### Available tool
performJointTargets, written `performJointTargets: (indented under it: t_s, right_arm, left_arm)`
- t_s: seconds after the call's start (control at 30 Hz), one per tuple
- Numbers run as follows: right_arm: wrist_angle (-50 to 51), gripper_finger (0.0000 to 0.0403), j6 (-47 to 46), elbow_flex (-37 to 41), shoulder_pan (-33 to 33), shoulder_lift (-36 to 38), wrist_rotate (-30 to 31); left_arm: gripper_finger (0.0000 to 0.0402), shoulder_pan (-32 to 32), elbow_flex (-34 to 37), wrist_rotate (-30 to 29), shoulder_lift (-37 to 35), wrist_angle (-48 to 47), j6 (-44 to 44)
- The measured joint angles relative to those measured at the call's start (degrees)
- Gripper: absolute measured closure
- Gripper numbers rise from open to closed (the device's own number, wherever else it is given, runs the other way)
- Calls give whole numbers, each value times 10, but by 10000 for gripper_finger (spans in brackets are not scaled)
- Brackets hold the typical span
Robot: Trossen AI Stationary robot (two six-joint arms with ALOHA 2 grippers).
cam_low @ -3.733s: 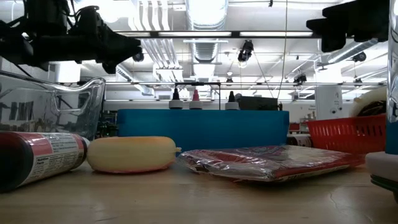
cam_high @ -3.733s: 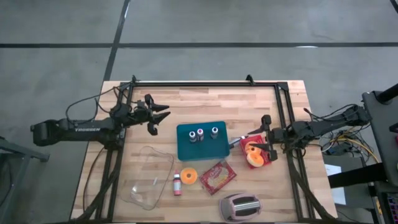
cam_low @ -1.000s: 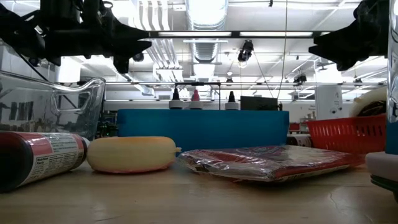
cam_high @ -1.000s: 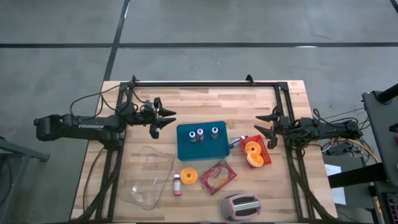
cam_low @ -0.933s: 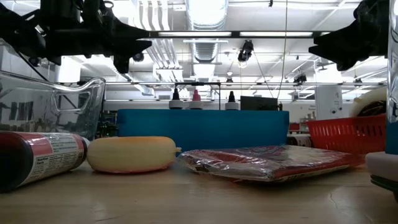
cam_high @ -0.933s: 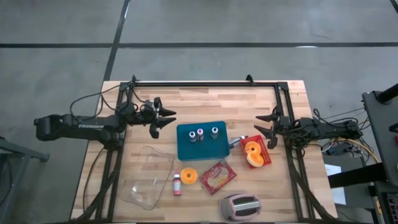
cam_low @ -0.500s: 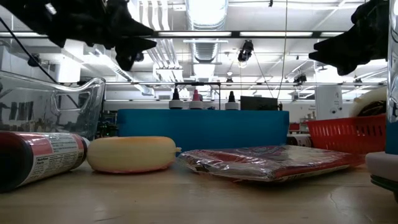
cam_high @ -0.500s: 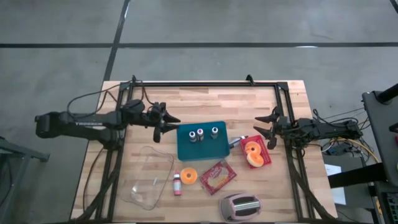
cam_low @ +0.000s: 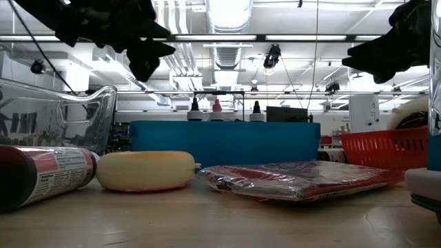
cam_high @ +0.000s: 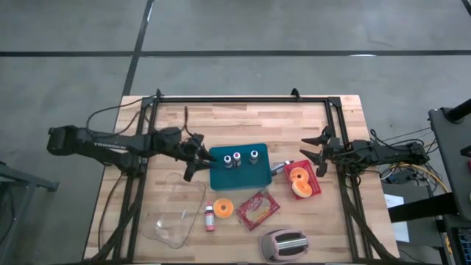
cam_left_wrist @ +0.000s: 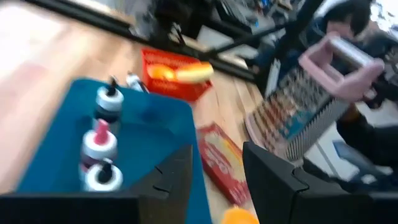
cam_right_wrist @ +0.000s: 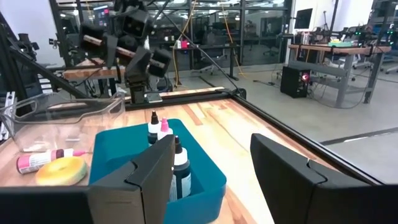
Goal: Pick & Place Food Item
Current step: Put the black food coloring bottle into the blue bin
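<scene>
My left gripper (cam_high: 200, 163) is open and empty, in the air at the left edge of a teal tray (cam_high: 239, 175) that holds three small bottles (cam_high: 237, 158). My right gripper (cam_high: 306, 149) is open and empty, in the air by the far side of a red basket (cam_high: 315, 190) holding orange donut-shaped food (cam_high: 298, 182). A yellow-orange donut (cam_high: 224, 208), a red food packet (cam_high: 257, 208) and a small pink-capped bottle (cam_high: 210, 217) lie on the table near the tray's near side. The left wrist view looks past the open fingers (cam_left_wrist: 177, 180) at the tray (cam_left_wrist: 143, 134) and packet (cam_left_wrist: 221, 163).
A clear glass container (cam_high: 176, 208) lies at the near left. A pink-handled grater (cam_high: 283, 245) lies near the front edge. A black frame (cam_high: 243, 99) runs along the table's far side and both sides. Bare wood shows between the frame and the tray.
My left gripper has moved toward the table's right and near edges, up to the teal tray's left edge, turning as it went. It stays open. My right gripper has moved toward the table's far edge.
</scene>
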State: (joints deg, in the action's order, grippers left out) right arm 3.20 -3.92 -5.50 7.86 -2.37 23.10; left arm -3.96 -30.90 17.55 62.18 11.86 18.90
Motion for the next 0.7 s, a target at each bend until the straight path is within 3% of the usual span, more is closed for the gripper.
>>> performJointTargets:
  t_s: [0.23, 0.5, 0.7]
  right_arm:
    - [0, 197, -2, 0, 0, 0, 0]
    - [0, 197, -2, 0, 0, 0, 0]
    - [0, 197, -2, 0, 0, 0, 0]
  left_arm:
    - [254, 30, -58, 75, 87, -22, -11]
    - [254, 76, -140, 84, 171, -73, -77]
    - [254, 83, -175, 80, 228, -72, -80]
